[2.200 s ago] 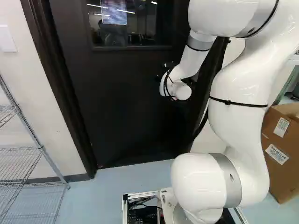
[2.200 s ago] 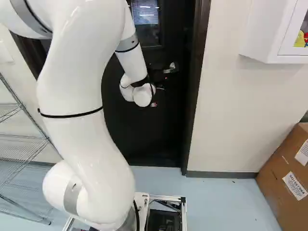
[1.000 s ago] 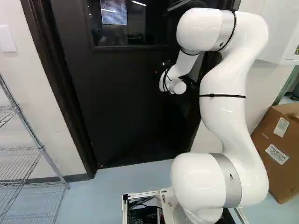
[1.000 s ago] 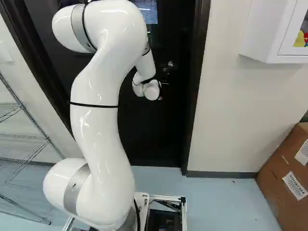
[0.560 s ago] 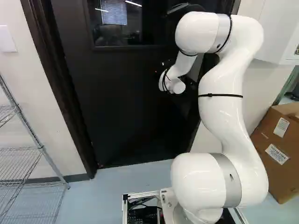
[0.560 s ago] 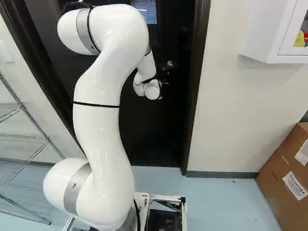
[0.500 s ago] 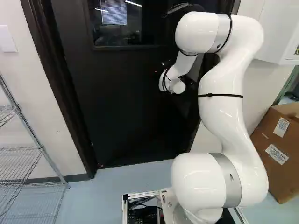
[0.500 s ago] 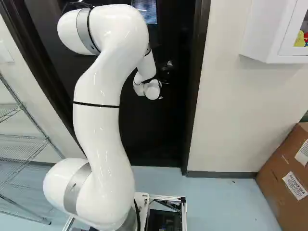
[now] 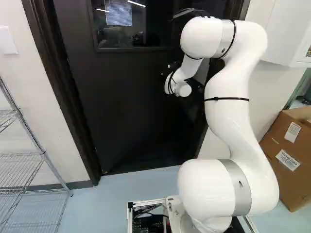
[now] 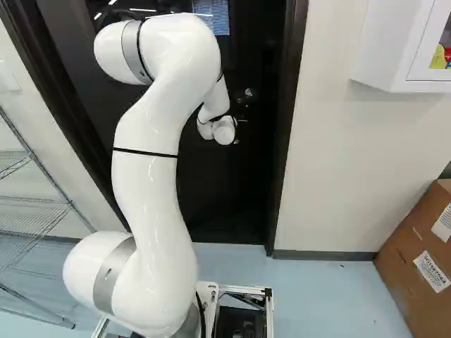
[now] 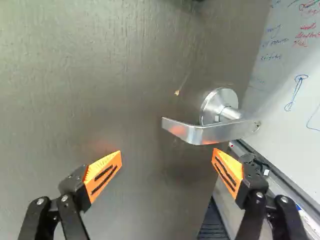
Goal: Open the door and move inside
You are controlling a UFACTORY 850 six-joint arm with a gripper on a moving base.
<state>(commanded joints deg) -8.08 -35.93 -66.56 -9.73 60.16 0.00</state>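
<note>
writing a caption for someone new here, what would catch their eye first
First, the big white arm, rising right of the middle in the left base view before a dark door. Then, in the wrist view, the silver lever handle ahead of the open hand with its bright orange pads.

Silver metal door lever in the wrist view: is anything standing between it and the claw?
Nothing visible is in the way. The black, orange-padded claw stands open, and the silver metal lever shows unobstructed ahead of it, off toward the finger nearer the white board.
</note>
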